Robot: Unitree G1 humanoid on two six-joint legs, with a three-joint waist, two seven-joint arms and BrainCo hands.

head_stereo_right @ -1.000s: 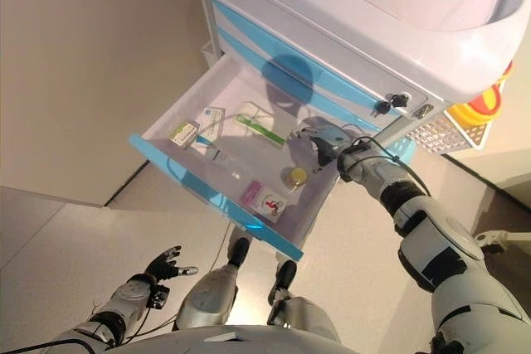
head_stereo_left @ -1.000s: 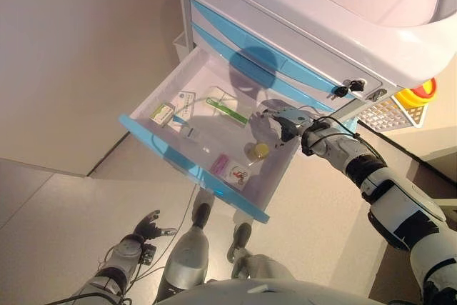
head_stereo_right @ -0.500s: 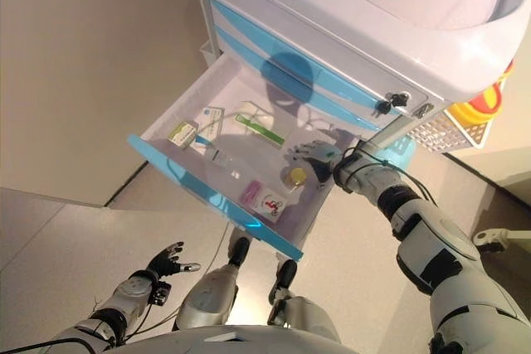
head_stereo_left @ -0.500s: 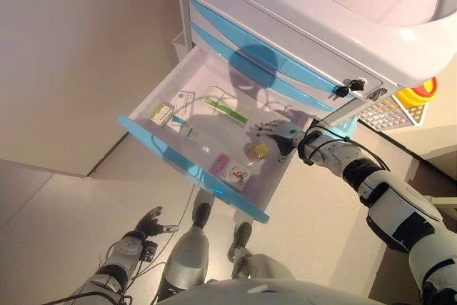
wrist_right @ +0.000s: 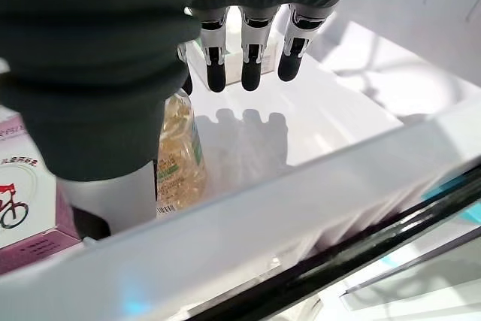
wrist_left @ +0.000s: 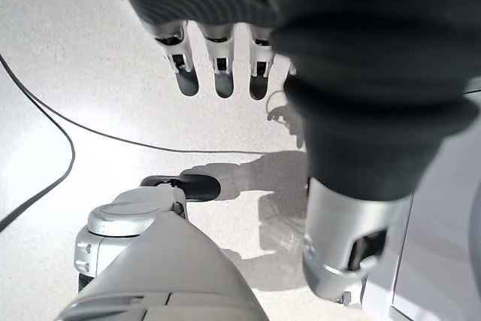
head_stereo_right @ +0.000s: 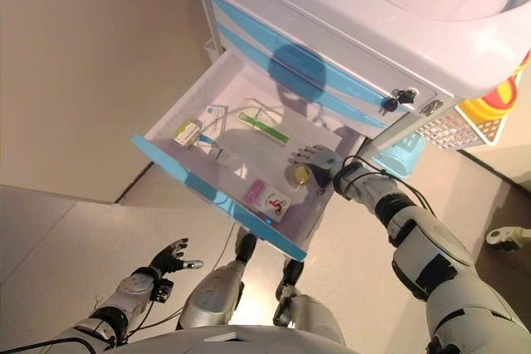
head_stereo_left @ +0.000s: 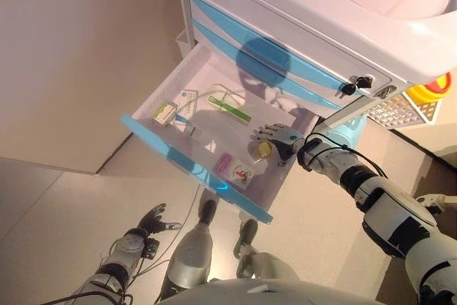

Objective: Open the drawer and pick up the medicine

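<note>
The white drawer with a blue front (head_stereo_left: 178, 153) stands pulled out of the cart. Inside near its right wall stands a small clear medicine bottle with a yellow cap (head_stereo_left: 263, 149), full of yellow capsules in the right wrist view (wrist_right: 179, 157). My right hand (head_stereo_left: 280, 137) is inside the drawer, right over and beside the bottle. Its fingers (wrist_right: 242, 62) are straight and reach past the bottle, with the thumb close alongside it; nothing is gripped. My left hand (head_stereo_left: 151, 219) hangs low near the floor with relaxed fingers (wrist_left: 222, 65), holding nothing.
The drawer also holds a green-and-white box (head_stereo_left: 163, 113), a long green box (head_stereo_left: 230, 108) and a pink-and-white box with a red bicycle (wrist_right: 19, 208). Closed blue drawers (head_stereo_left: 285, 62) and keys (head_stereo_left: 350, 88) sit above. A white basket (head_stereo_left: 403, 108) hangs at the right.
My right hand has dropped from above the drawer's right side down into it, onto the yellow-capped bottle. The camera has shifted slightly. The left hand stays low.
</note>
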